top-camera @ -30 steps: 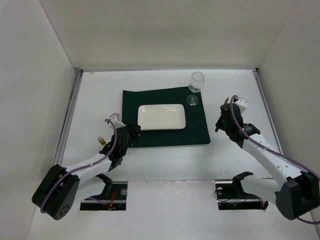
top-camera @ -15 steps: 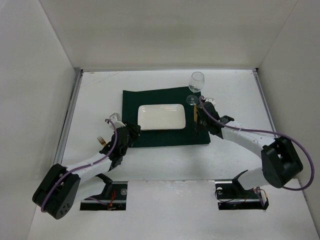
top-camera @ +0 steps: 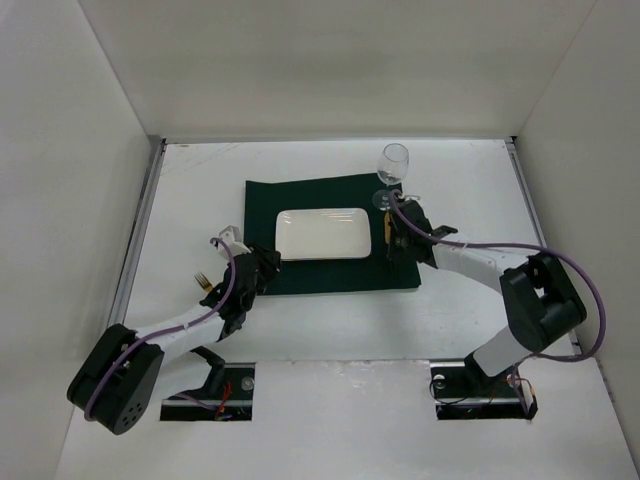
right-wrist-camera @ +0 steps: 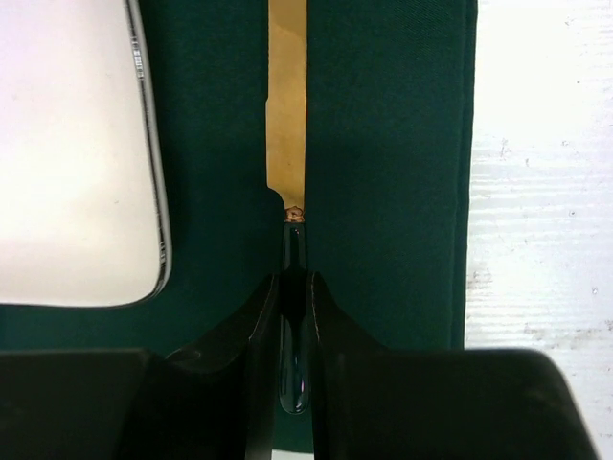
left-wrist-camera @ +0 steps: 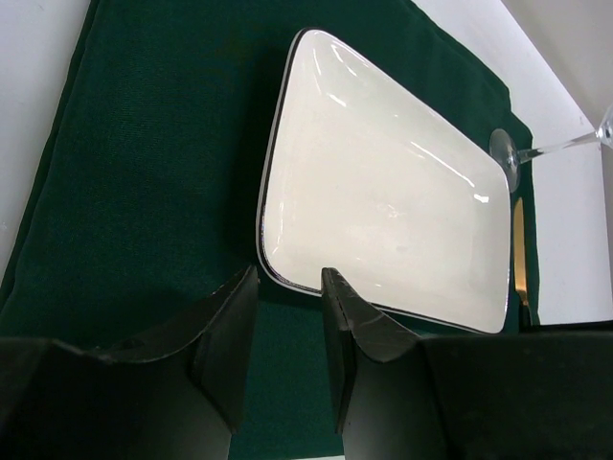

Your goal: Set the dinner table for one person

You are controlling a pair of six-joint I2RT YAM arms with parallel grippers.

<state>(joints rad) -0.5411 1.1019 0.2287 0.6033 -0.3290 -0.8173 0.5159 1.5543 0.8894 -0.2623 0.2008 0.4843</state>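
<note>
A white rectangular plate lies on a dark green placemat on the white dinner table. My right gripper is low over the mat, right of the plate. In the right wrist view it is shut on the black handle of a gold-bladed knife, which lies along the mat beside the plate. My left gripper is at the mat's left edge. In the left wrist view it is open and empty, just short of the plate's rim.
A wine glass stands at the mat's far right corner, close beyond the knife tip. A gold fork lies on the table left of my left arm. White walls enclose the table on three sides.
My right arm swung in from the right side of the table to the mat and now has the knife right of the plate. My left arm has not moved.
</note>
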